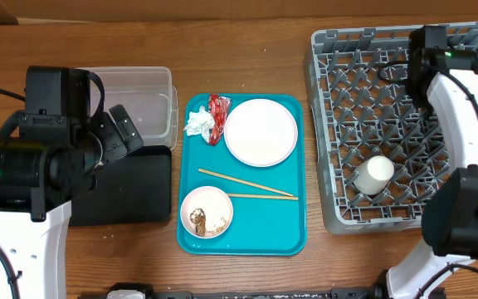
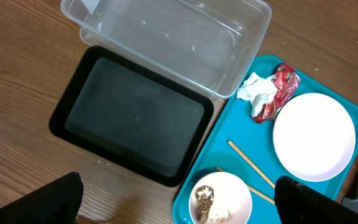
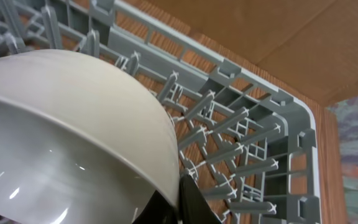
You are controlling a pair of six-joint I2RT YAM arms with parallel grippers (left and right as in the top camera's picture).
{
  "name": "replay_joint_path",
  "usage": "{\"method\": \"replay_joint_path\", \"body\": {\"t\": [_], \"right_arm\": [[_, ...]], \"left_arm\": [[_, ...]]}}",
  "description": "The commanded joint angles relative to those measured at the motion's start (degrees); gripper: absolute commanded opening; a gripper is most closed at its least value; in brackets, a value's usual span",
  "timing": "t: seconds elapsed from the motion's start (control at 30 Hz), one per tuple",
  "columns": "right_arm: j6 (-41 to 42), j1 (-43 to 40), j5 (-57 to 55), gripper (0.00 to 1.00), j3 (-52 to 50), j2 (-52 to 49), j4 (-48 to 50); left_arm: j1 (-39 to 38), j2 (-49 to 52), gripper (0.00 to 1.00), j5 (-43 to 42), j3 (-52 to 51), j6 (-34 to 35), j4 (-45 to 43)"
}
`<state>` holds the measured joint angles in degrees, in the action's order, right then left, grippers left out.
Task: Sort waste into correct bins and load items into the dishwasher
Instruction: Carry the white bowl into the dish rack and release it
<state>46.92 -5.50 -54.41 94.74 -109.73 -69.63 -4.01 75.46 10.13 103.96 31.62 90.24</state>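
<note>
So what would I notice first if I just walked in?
The bright teal tray in the middle, holding a big white plate, chopsticks and a bowl of scraps. On the right, the right gripper pinches a white bowl over the grey rack, which has a cup in it.

Bowl [image 3: 73,124] cut off left/btm; rack [image 1: 318,124] cut off rt.

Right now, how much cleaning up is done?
Done: the small white cup sits in the grey pegged rack. In hand: the right fingers hold a white bowl over it. Remaining: crumpled tissue, red wrapper, round white plate, wooden chopsticks, scrap-filled bowl on the teal tray.
</note>
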Motion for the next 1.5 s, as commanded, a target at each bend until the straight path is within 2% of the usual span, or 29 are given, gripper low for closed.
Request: {"method": "replay_joint_path", "body": {"t": [0.0,0.57,0.73,0.9,0.93,0.97,1.0,1.17,1.3,1.37,1.47], "right_arm": [[0.7,0.9,-1.7,0.04,-0.7,-3.5,-0.3],[0.9,7.5,-1.1,0.04,-0.7,-5.2,-1.2],[0.9,7.4,-5.6,0.04,-0.7,-5.2,-1.4],[0.9,8.0,-0.9,0.04,-0.7,-5.2,-4.4],[0.9,8.5,-1.2,0.06,-0.7,-5.2,-4.9],[0.9,9.0,-1.4,0.17,-0.7,-5.0,-5.2],[0.9,9.6,-1.4,0.21,-0.5,-4.9,-5.3],[0.9,13.3,-1.2,0.26,1.2,-3.3,-7.5],[0.9,16.4,-1.2,0.56,2.6,-1.4,-9.3],[0.9,18.2,-1.3,0.63,3.2,-0.4,-9.9],[0.8,20.6,-0.4,0.64,3.6,1.2,-10.5]], "left_arm": [[0.2,0.3,1.0,0.8,0.4,0.6,-0.1],[0.2,0.3,1.0,0.8,0.4,0.6,-0.1],[0.2,0.3,1.0,0.8,0.4,0.6,-0.1],[0.2,0.3,1.0,0.8,0.4,0.6,-0.1],[0.2,0.3,1.0,0.8,0.4,0.6,-0.1],[0.2,0.3,1.0,0.8,0.4,0.6,-0.1],[0.2,0.3,1.0,0.8,0.4,0.6,-0.1],[0.2,0.3,1.0,0.8,0.4,0.6,-0.1],[0.2,0.3,1.0,0.8,0.4,0.6,-0.1],[0.2,0.3,1.0,0.8,0.4,0.6,-0.1],[0.2,0.3,1.0,0.8,0.4,0.6,-0.1]]}}
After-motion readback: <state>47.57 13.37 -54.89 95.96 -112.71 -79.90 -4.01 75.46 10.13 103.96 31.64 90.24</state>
